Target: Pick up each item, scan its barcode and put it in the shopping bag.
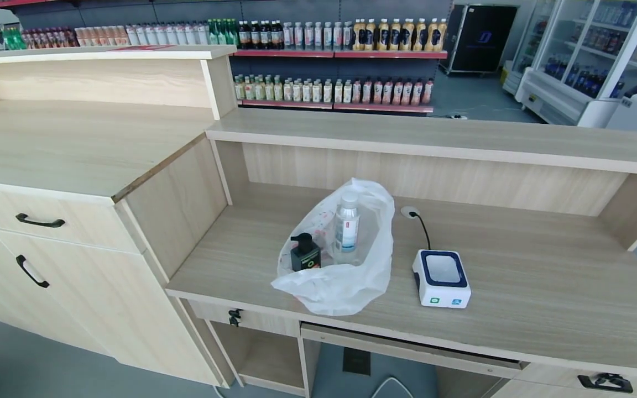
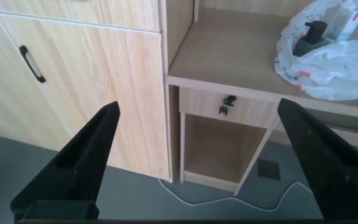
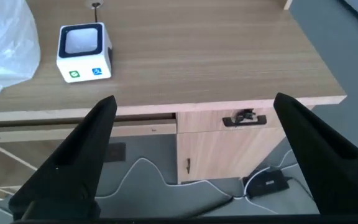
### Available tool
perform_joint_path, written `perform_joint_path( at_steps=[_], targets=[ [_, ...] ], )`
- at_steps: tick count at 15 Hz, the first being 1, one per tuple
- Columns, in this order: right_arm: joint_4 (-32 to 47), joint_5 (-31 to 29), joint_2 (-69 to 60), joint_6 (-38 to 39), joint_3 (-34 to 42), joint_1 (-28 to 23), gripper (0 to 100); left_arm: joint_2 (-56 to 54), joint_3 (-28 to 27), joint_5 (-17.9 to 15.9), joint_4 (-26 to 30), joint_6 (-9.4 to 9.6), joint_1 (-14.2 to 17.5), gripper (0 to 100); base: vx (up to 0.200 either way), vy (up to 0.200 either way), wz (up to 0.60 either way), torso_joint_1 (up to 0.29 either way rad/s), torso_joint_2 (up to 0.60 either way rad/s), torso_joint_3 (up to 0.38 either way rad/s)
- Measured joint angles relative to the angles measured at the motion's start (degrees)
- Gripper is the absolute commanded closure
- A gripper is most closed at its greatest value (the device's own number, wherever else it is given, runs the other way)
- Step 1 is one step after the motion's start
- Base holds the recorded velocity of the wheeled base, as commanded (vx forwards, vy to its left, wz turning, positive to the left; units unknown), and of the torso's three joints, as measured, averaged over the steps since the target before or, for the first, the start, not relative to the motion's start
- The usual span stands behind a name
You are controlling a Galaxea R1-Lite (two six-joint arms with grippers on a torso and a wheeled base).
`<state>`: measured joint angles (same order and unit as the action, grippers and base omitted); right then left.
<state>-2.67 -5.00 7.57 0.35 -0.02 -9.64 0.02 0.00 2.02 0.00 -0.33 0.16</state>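
A white plastic shopping bag (image 1: 346, 287) lies open on the wooden counter (image 1: 517, 265). Inside it stand a clear bottle with a white cap (image 1: 347, 226) and a small black pump bottle (image 1: 304, 252). To the bag's right sits the white barcode scanner (image 1: 440, 277), its cable running to a hole in the counter. My left gripper (image 2: 197, 162) hangs open above counter height, left of the counter's front, with the bag (image 2: 334, 62) ahead of it. My right gripper (image 3: 191, 162) is open too, held above counter height before the counter's front edge, with the scanner (image 3: 84, 51) beyond it. Both hold nothing.
A taller cabinet (image 1: 75, 149) with black handles stands left of the counter. A raised ledge (image 1: 440, 138) runs along the counter's back. Drawers with locks (image 3: 244, 117) sit under the counter edge. Cables lie on the floor (image 3: 166, 180). Shelves of bottles (image 1: 340, 55) fill the room behind.
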Motion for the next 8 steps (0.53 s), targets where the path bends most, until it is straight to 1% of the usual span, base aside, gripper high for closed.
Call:
perform_joint_path(
  at_steps=[1, 2, 8],
  targets=[
    [0.6, 0.0, -0.7, 2.1, 0.0, 0.1, 0, 0.0, 0.0, 0.0, 0.0, 0.0, 0.0, 0, 0.0, 0.0, 0.0, 0.0, 0.0, 0.0],
    [0.7, 0.0, -1.2, 2.5, 0.0, 0.3, 0, 0.0, 0.0, 0.0, 0.0, 0.01, 0.0, 0, 0.0, 0.0, 0.0, 0.0, 0.0, 0.0],
    [0.9, 0.1, -2.2, 2.4, 0.0, 0.3, 0, 0.0, 0.0, 0.0, 0.0, 0.0, 0.0, 0, 0.0, 0.0, 0.0, 0.0, 0.0, 0.0]
  ],
)
